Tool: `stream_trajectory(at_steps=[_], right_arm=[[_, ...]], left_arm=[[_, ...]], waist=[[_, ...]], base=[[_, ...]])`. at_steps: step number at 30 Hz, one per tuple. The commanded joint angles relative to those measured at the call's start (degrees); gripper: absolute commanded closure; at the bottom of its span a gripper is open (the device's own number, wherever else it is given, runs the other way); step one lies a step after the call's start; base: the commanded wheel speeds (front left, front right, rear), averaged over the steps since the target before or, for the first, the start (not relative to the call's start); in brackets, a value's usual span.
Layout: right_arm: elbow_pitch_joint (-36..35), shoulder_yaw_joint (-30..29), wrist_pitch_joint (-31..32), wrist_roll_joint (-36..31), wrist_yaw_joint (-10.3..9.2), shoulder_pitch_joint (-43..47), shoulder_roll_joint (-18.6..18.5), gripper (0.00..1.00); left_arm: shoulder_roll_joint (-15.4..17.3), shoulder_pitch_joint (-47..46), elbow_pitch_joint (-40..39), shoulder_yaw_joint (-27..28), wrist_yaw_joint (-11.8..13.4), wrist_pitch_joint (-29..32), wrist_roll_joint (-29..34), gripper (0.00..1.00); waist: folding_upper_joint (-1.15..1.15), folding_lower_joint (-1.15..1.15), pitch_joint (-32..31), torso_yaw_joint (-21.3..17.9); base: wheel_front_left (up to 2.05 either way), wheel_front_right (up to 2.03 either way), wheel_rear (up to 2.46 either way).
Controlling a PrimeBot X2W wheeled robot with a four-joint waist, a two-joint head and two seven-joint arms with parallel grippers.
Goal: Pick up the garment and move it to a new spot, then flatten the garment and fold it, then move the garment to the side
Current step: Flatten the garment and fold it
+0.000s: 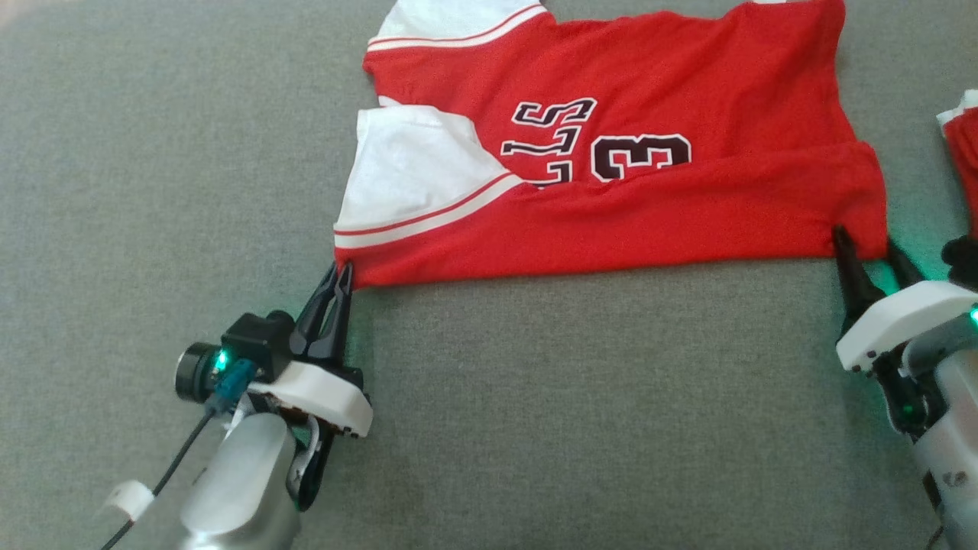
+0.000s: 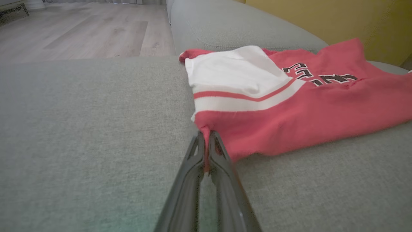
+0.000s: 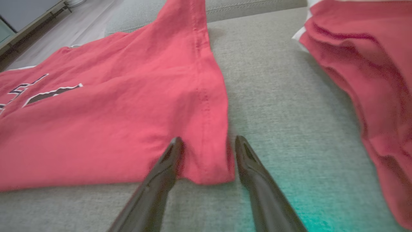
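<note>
The garment [image 1: 649, 153] is a red jersey with white sleeves [image 1: 412, 176] edged by a red stripe, and black, white-outlined lettering [image 1: 603, 149] across its front. It lies spread lengthwise on the grey cushion [image 1: 535, 397], sleeves toward the left and hem toward the right. Its near long side is folded over onto the body, covering part of the lettering, and the cloth is mostly flat with soft creases. The near left corner is pinched in the left gripper [image 1: 342, 269]. The near right corner sits between the spread fingers of the right gripper [image 1: 864, 238].
</note>
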Motion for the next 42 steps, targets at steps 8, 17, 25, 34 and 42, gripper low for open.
stream_trajectory(at_steps=[8,17,25,34,42], right_arm=[[-3.7,2.6,1.6,2.2,0.21,4.2,-3.8,1.00],[-11.1,3.2,2.9,4.6,0.21,14.8,-8.0,1.00],[-18.5,-1.3,4.1,5.0,0.21,27.0,-9.3,1.00],[-24.3,-7.3,7.0,2.1,0.21,32.6,-6.1,0.00],[-30.9,-12.4,10.0,0.0,0.21,34.2,-4.9,0.00]], left_arm=[[3.3,3.8,-5.5,1.4,1.3,-0.4,0.3,1.00],[6.5,16.4,-17.1,1.1,4.5,3.7,-0.6,1.00],[8.6,27.6,-29.5,-1.0,6.9,9.0,-1.0,1.00],[9.6,29.7,-33.1,-2.4,6.5,13.0,-2.2,0.77],[11.6,24.6,-36.7,-1.5,5.4,16.0,-2.4,0.00]], waist=[[0.00,0.00,-4.2,-0.3],[0.00,0.00,-8.6,-0.3],[0.00,0.00,-10.7,0.2],[0.00,0.00,-10.7,-0.3],[0.00,0.00,-9.3,-1.0]], base=[[0.00,0.00,0.00],[0.00,0.00,0.00],[0.00,0.00,0.00],[0.00,0.00,0.00],[0.00,0.00,0.00]])
